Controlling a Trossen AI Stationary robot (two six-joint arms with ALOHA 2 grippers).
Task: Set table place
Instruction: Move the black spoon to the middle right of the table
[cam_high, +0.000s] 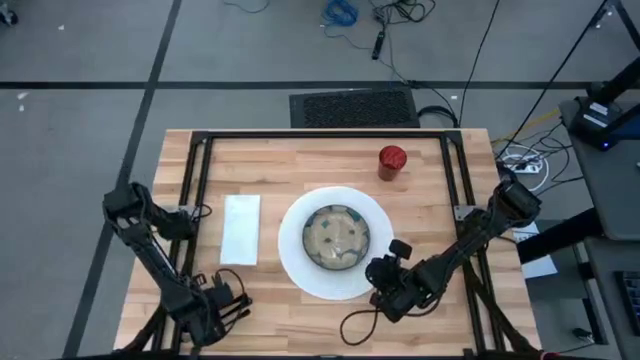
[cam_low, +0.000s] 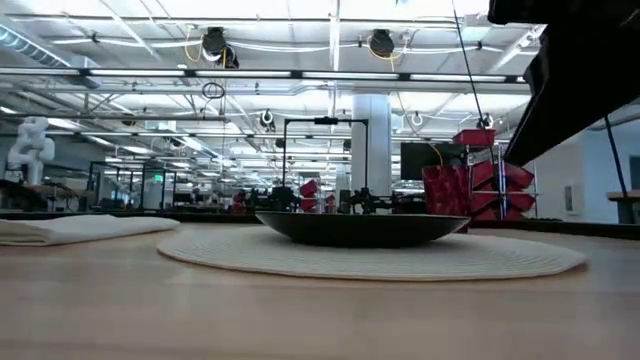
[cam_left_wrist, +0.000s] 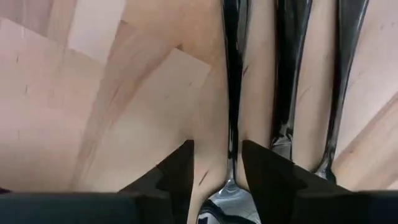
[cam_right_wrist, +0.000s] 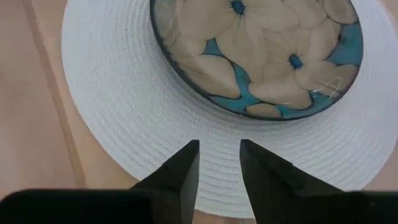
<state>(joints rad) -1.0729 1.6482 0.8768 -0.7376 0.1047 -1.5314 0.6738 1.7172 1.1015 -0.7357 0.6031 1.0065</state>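
Left gripper (cam_left_wrist: 217, 165), jaws spread astride one of three dark metal cutlery pieces (cam_left_wrist: 232, 93) lying on the pale wooden surface (cam_left_wrist: 93, 112). These are thin, stiff, slippery; best pinched mid-handle. Right gripper (cam_right_wrist: 219, 163), jaws spread, hovers over the round white woven mat (cam_right_wrist: 124, 112).

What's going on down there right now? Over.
Left gripper open, straddling dark metal cutlery. Right gripper open over round white woven mat. Nothing blocking.

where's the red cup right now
In the high view the red cup stands on the table toward its far right, beyond the bowl and the round white mat, with no gripper near it.
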